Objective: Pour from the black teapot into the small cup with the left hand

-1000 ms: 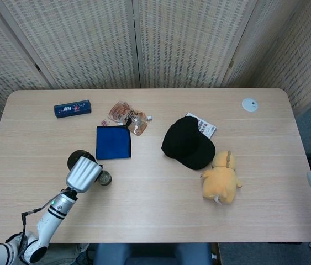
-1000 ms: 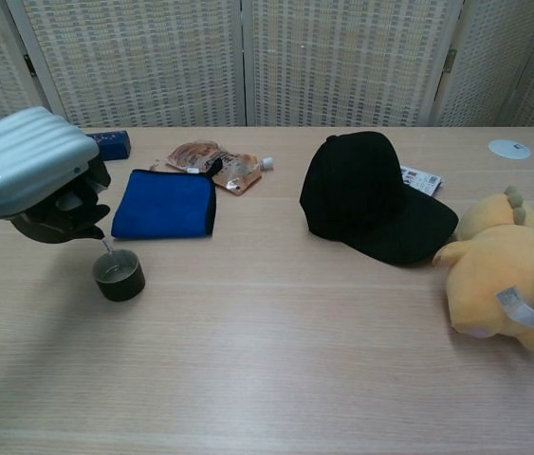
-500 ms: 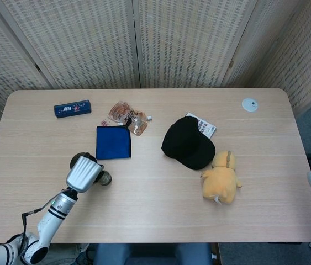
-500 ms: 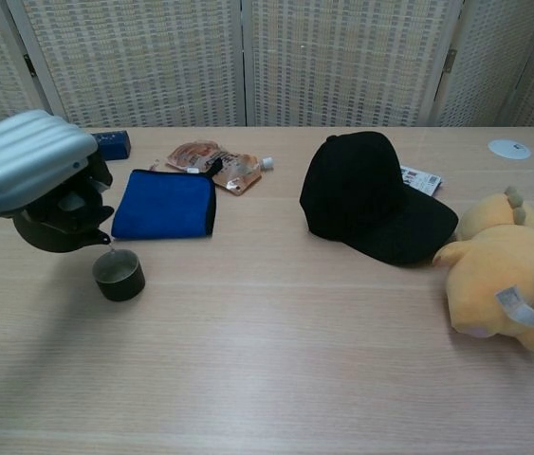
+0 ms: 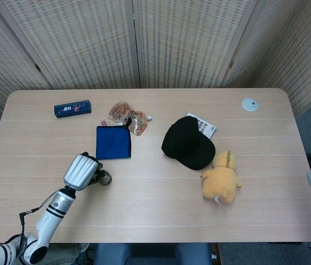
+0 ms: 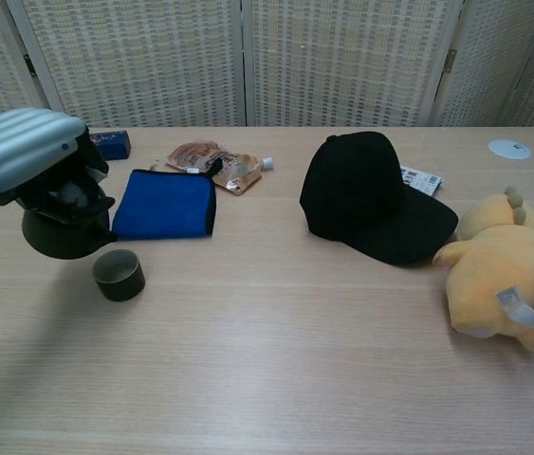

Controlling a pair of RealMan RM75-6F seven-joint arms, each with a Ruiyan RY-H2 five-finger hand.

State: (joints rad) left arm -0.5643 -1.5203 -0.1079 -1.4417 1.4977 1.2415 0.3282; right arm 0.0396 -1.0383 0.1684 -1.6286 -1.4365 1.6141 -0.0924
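Note:
My left hand grips the black teapot, which hangs above the table at the near left, roughly level. The small dark cup stands on the table just right of and below the teapot. No stream shows between the spout and the cup. In the head view the hand's silver back hides most of the teapot. My right hand is in neither view.
A blue cloth lies just behind the cup. Beyond it lie a foil pouch and a small blue box. A black cap, a yellow plush toy and a white disc occupy the right side.
The teapot has tipped back from its pouring tilt toward level and lifted slightly to the left; the thin stream into the cup has stopped. The cup has not moved.

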